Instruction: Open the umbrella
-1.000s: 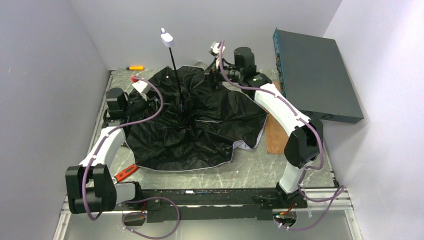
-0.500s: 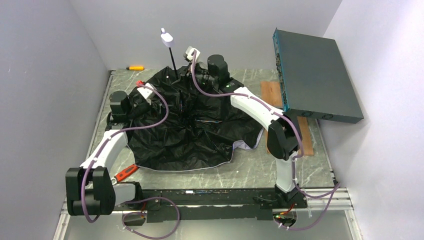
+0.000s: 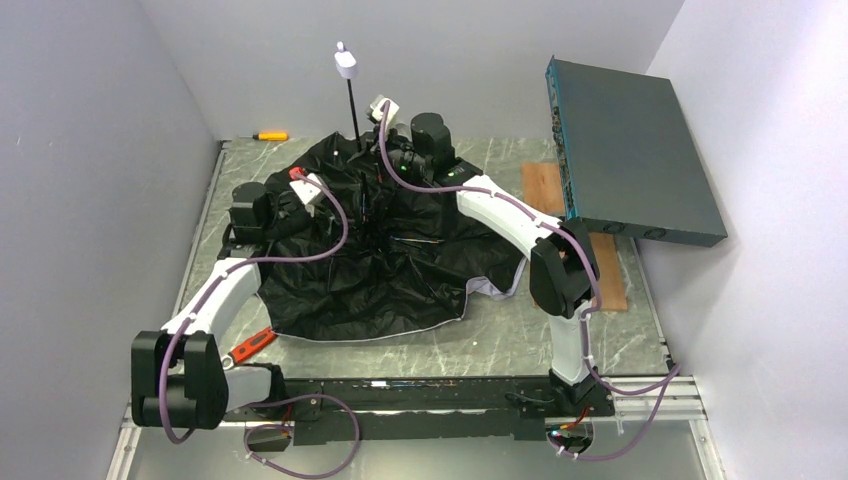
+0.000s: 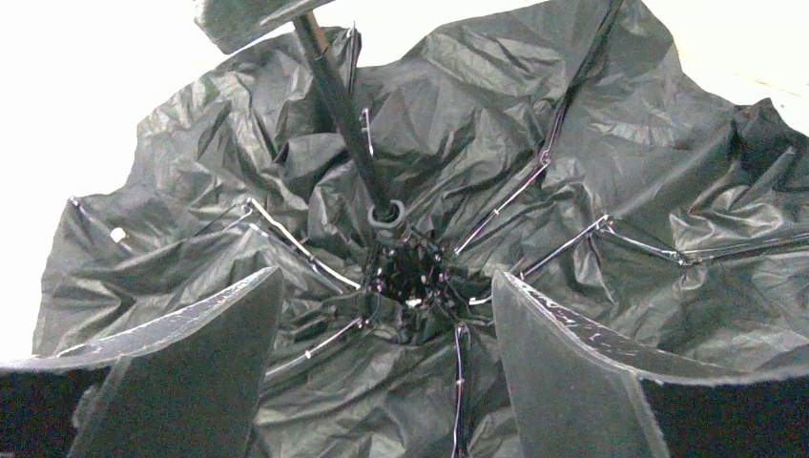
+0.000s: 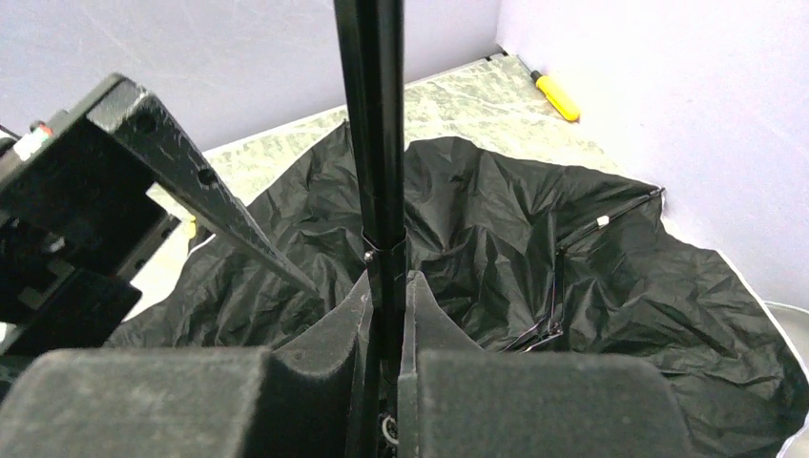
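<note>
1 umbrella [image 3: 400, 270] is lying half-spread at the centre of the top view. The right gripper [image 5: 386, 286] is clamping its upright shaft [image 5: 372, 124], seemingly to steady it, while the left gripper [image 4: 386, 281], jaws apart, is hovering near the runner [image 4: 386, 212], apparently ready to push it.

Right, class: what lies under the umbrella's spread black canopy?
The marbled table shows around the umbrella canopy, with its white outer side peeking out at one curled edge. Anything beneath the fabric is covered.
</note>
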